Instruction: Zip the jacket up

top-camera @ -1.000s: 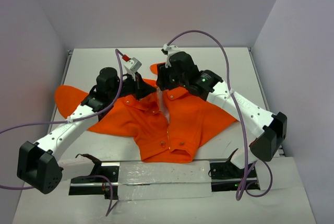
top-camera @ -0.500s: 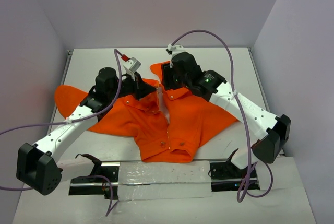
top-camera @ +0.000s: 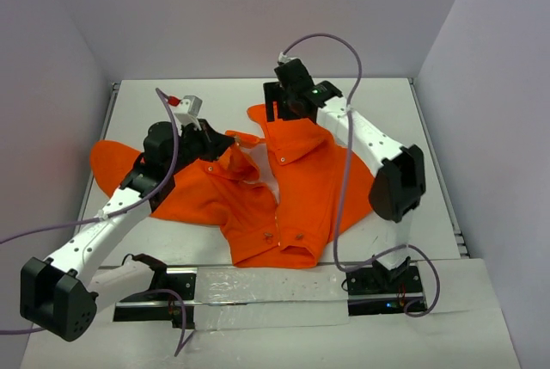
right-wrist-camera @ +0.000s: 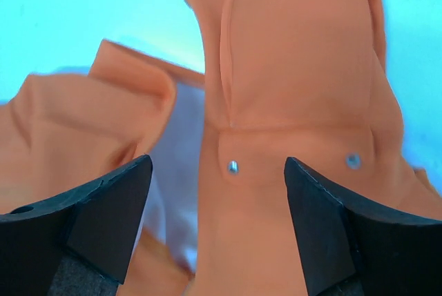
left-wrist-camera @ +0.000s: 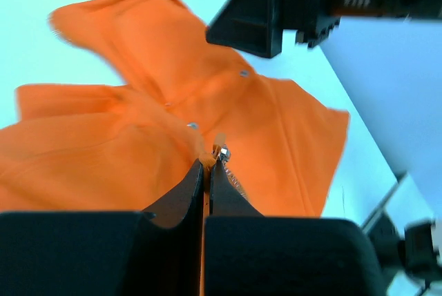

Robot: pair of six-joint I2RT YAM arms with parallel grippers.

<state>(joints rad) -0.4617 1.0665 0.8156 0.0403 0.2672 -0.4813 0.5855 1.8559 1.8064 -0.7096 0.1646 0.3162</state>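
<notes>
The orange jacket (top-camera: 301, 188) lies spread on the white table, its front open at the top and showing pale lining. My left gripper (top-camera: 225, 145) is shut on the jacket's left front edge. In the left wrist view (left-wrist-camera: 207, 165) the jaws pinch orange fabric right beside the metal zipper slider (left-wrist-camera: 222, 151). My right gripper (top-camera: 288, 115) hovers over the collar end, open and empty. In the right wrist view (right-wrist-camera: 217, 172) its fingers (right-wrist-camera: 110, 220) straddle a pocket flap with two snaps (right-wrist-camera: 233, 167), not touching the jacket (right-wrist-camera: 297, 68).
A clear bar with black clamps (top-camera: 266, 287) runs along the table's near edge. Pale walls close in the back and both sides. The jacket's sleeve (top-camera: 116, 167) reaches toward the left table edge. The right gripper's black body (left-wrist-camera: 276, 6) shows in the left wrist view.
My right gripper has come down and drawn back toward the far side, the arm folding up. My left gripper has shifted left, pulling and bunching the left front panel.
</notes>
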